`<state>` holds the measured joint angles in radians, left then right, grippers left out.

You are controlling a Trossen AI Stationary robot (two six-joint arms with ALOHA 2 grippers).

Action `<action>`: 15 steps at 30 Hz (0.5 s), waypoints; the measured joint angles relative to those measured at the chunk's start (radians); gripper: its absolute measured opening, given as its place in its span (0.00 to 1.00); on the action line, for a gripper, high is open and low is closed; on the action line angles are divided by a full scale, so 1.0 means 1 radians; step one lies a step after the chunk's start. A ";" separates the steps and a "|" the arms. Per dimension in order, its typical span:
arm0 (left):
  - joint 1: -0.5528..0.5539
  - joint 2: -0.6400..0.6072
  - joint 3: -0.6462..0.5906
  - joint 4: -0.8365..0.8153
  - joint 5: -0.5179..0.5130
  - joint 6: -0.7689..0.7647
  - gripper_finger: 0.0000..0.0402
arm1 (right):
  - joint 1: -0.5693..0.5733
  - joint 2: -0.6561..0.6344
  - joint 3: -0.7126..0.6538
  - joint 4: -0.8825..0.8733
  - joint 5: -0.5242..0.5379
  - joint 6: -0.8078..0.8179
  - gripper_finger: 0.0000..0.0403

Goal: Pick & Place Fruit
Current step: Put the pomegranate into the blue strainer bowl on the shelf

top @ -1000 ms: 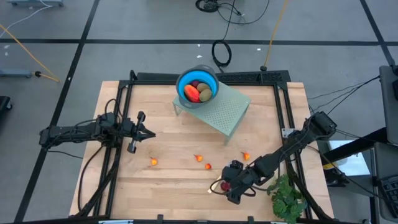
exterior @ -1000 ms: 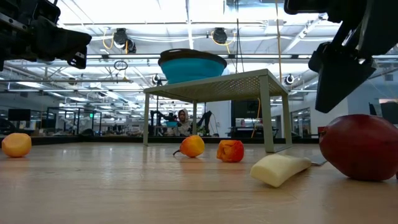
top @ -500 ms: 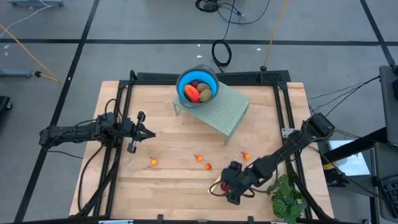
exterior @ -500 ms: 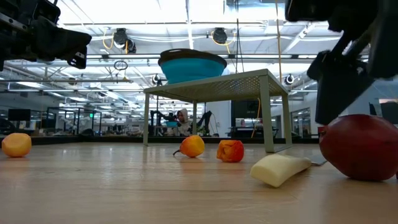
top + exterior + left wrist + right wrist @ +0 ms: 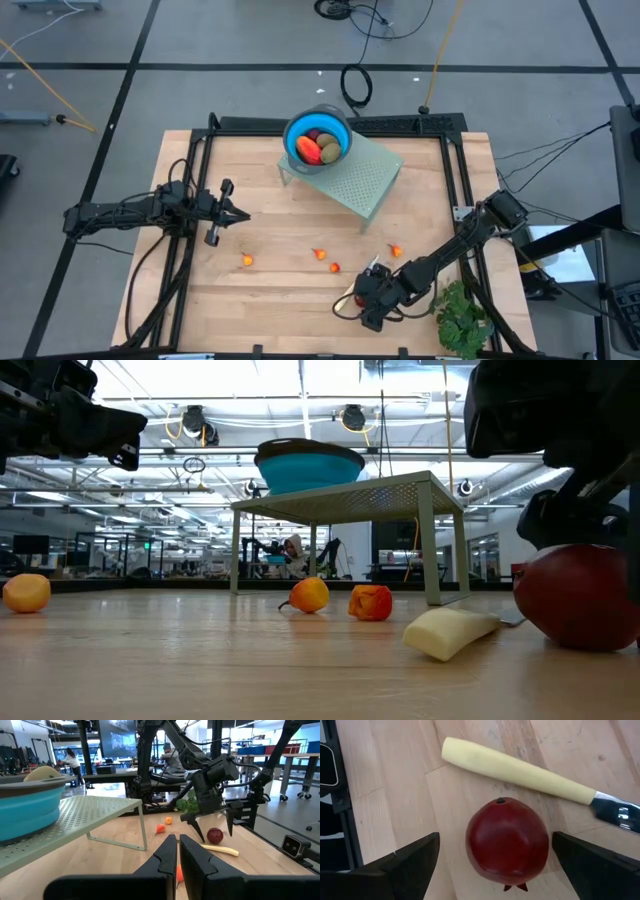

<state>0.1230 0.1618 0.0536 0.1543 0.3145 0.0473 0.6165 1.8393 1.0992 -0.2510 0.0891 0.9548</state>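
A dark red ball (image 5: 507,842) rests on the wood near the table's near right; it also shows in the high view (image 5: 358,299) and the low view (image 5: 580,598). My right gripper (image 5: 502,857) is open and low over it, one finger on each side, touching nothing. A blue bowl (image 5: 296,131) on a green perforated rack (image 5: 362,180) at the far centre holds a red-orange piece, brownish-green ovals and a dark red ball. Several tiny orange-red pieces (image 5: 320,254) lie mid-table. My left gripper (image 5: 240,213) is shut and empty at the left.
A knife with a pale handle (image 5: 515,767) lies just beside the dark red ball. A leafy green bunch (image 5: 462,318) lies at the near right corner. Tiny pieces lie further apart, one to the left (image 5: 247,259) and one to the right (image 5: 395,250).
My right gripper has gone down toward the dark red ball, staying open, and its fingers now stand on either side of it. The ball has kept its place.
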 joint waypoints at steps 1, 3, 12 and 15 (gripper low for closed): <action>0.000 0.000 0.000 0.000 0.000 -0.001 0.06 | -0.001 0.000 0.000 0.000 0.000 0.001 0.95; 0.000 0.000 0.000 0.000 0.000 -0.002 0.06 | -0.001 0.000 0.000 0.001 -0.001 0.007 0.95; 0.000 0.000 0.000 0.000 0.000 -0.004 0.06 | -0.002 -0.001 0.000 0.005 -0.001 0.134 0.95; 0.000 0.000 0.000 0.000 0.000 -0.004 0.06 | -0.002 -0.001 -0.001 0.017 -0.001 0.144 0.95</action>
<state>0.1230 0.1616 0.0536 0.1543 0.3149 0.0437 0.6147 1.8385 1.0977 -0.2343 0.0883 1.0991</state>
